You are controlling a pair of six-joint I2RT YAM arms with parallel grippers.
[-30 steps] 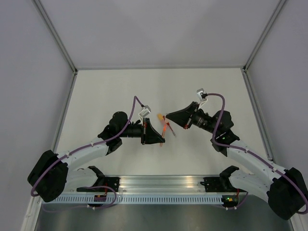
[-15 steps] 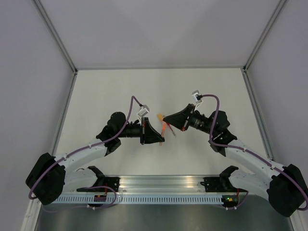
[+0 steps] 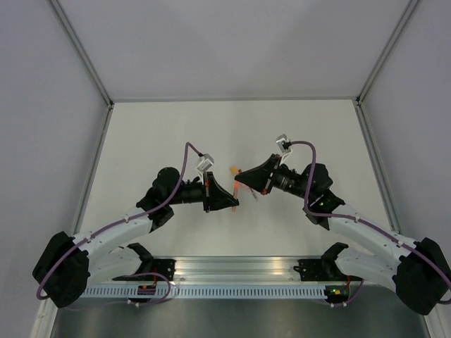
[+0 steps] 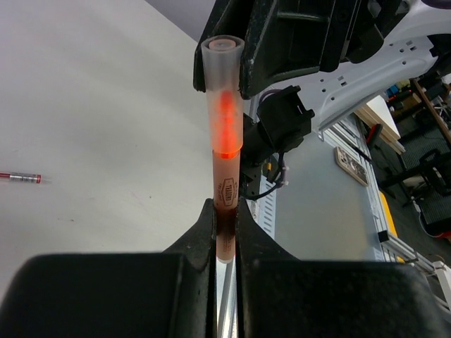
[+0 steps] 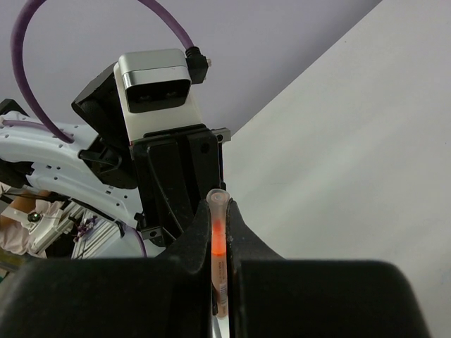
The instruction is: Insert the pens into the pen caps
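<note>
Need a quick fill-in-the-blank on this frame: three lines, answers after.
The left gripper is ___ on the orange pen.
The red pen lies on the table, held by ___ gripper.
The camera cable is ___.
Missing words: shut; neither; purple.

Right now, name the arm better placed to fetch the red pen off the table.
Left, probably: its wrist view, not the right's, shows the red pen on the table. The left hand must first release the orange pen.
</note>
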